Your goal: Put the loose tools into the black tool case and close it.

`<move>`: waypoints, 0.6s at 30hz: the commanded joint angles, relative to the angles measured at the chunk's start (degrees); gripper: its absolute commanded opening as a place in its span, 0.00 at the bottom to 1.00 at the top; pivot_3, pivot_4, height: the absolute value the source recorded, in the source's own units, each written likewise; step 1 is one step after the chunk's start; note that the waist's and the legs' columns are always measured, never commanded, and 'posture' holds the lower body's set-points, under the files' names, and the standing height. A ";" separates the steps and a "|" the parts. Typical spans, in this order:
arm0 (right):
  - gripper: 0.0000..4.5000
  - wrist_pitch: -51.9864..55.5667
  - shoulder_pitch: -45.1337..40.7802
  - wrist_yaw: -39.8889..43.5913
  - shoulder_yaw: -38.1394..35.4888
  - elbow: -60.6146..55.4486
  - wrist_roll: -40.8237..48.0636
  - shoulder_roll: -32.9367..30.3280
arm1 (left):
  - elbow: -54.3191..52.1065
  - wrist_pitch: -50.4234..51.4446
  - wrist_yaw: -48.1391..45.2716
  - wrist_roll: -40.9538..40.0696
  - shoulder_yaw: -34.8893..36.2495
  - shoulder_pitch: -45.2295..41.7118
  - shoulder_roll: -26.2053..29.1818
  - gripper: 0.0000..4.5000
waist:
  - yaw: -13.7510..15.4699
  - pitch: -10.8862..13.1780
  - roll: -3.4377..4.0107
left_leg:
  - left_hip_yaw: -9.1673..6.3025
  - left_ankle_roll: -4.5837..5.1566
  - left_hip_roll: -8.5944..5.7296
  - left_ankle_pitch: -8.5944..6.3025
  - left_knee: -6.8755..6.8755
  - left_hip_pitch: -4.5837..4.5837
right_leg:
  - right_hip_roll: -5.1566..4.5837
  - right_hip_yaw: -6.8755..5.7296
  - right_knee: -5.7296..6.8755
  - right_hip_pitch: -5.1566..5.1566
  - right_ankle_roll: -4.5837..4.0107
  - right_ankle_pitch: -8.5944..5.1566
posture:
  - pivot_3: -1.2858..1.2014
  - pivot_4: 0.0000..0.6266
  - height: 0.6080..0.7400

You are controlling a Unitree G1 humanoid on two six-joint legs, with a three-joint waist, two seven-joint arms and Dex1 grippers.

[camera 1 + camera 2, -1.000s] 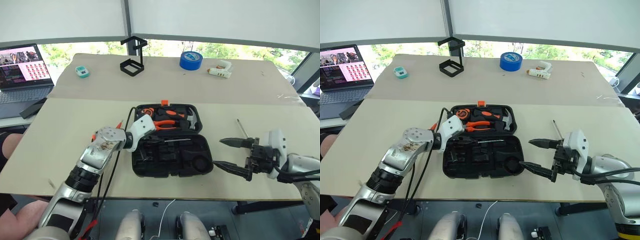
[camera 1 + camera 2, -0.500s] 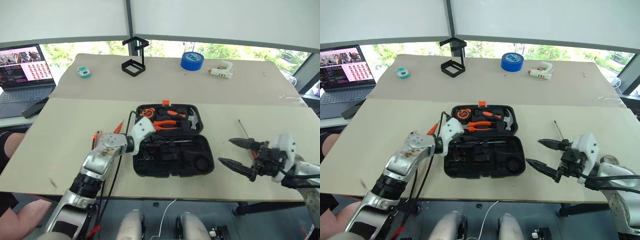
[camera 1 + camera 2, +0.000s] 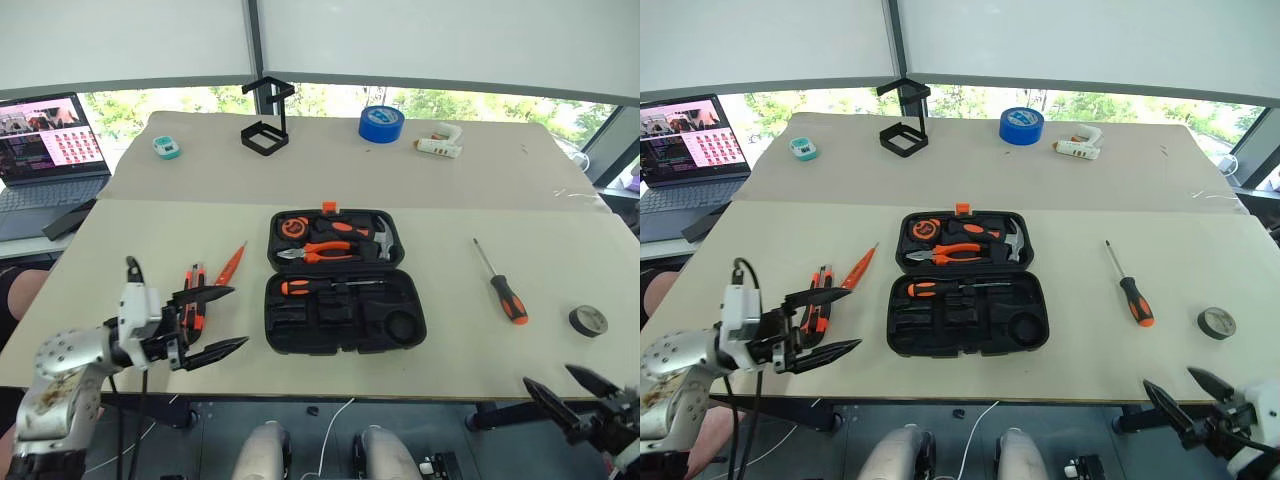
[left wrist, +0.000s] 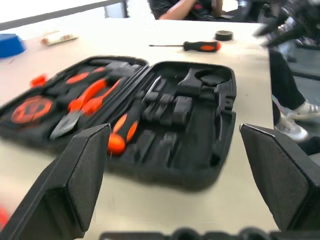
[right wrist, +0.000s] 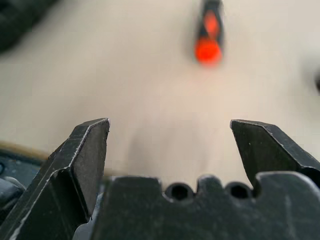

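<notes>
The black tool case [image 3: 345, 282] lies open mid-table, one screwdriver [image 3: 307, 286] seated inside. Both claws, left [image 3: 222, 320] and right [image 3: 578, 391], gape wide and empty. Another screwdriver [image 3: 506, 291] and small tape roll [image 3: 588, 321] lie right; the left wrist view shows a seated person [image 4: 187, 7].

open tool case [image 3: 967, 315], screwdriver [image 3: 1127, 288] right

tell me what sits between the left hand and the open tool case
In the left eye view, the utility knife and slim orange tester screwdriver lie on the table between the left hand and the tool case.
</notes>
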 commanded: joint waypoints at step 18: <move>1.00 34.04 -49.07 -9.71 28.20 19.97 -10.11 -25.05 | -6.28 2.42 2.33 -3.51 -11.96 -5.85 -4.06 0.99 | -0.13 -0.09 0.18 | 0.15 0.15 -0.15 -0.06 0.01 -0.10 | 0.29 0.28 -0.03 -0.13 0.46 0.27 | 0.52 0.24 1.00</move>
